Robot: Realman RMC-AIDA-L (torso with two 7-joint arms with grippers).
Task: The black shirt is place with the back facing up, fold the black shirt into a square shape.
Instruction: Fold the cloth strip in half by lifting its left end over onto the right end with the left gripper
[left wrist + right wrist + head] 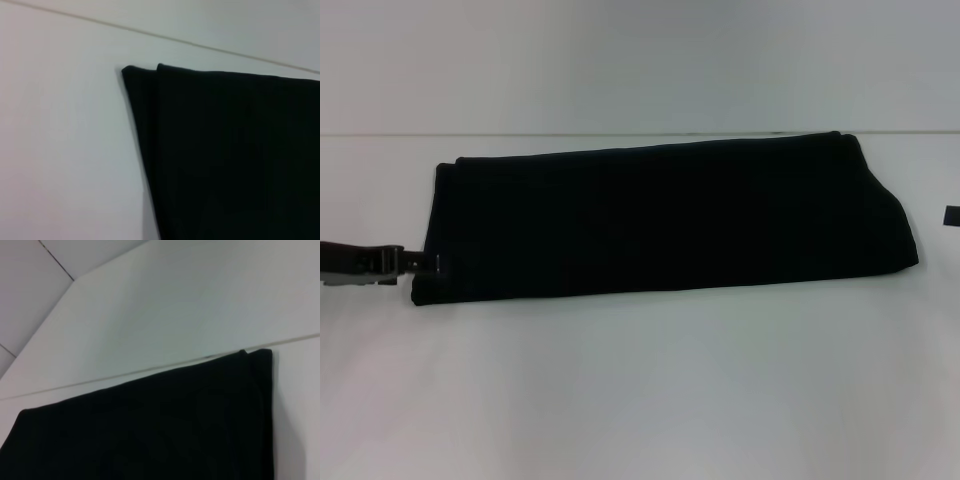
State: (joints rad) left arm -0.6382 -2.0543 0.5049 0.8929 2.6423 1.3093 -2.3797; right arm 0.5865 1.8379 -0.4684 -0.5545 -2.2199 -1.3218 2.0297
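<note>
Midway through folding: black shirt (660, 222) already a long band on the table (640, 400), left gripper (420, 265) at its left end near the front corner, jaw state impossible to tell, right gripper (951, 216) barely showing at the right edge; next, probably a pinch and carry-over toward the far end for a square.

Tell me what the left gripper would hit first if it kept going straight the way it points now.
Most likely the black shirt. In the head view the left gripper points sideways at the folded shirt's left end, its tip already at that edge. Whether it touches the cloth or hangs just above it can't be told.

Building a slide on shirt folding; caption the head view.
Black shirt folded into a long band on the white table, left gripper at its left end.
</note>
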